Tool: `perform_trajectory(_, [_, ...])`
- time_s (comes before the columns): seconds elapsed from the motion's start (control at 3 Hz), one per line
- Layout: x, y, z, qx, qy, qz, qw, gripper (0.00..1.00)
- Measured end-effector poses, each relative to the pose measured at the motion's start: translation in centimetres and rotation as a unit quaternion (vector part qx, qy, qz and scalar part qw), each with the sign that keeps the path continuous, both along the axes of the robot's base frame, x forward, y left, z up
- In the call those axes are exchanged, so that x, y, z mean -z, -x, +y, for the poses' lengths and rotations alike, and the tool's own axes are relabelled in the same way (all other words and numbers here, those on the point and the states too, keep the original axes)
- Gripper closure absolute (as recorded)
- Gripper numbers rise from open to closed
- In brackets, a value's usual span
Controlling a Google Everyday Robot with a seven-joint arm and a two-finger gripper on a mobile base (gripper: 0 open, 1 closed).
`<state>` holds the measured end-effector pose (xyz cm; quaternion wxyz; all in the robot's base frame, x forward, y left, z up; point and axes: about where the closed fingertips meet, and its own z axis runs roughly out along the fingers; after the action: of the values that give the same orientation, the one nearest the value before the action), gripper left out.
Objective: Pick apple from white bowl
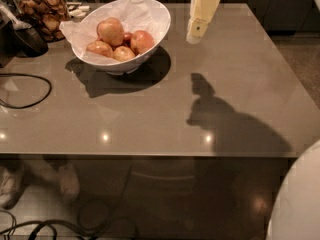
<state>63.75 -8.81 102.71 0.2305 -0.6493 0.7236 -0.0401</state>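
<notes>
The white bowl (160,15), lined with crumpled white paper, stands at the back left of the grey table. It holds several apples. The pinkish-red apple (143,40) lies on the bowl's right side, next to a larger, paler apple (111,31) and a small deep-red one (127,36). My cream-coloured gripper (194,36) hangs down from the top edge, above the table. It is just right of the bowl's rim, apart from it, and holds nothing.
A glass jar of brown snacks (44,11) and a dark object (26,38) stand at the back left. A black cable (35,96) loops on the table's left. The table's front edge (150,155) runs across the middle. My white body (300,199) fills the lower right.
</notes>
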Motion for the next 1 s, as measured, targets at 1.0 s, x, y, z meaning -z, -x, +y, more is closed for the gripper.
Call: perform_trajectory(1.0, [0.3, -7.3, 6.8, -0.073, 0.002, -0.02, 0.9971, 0.2])
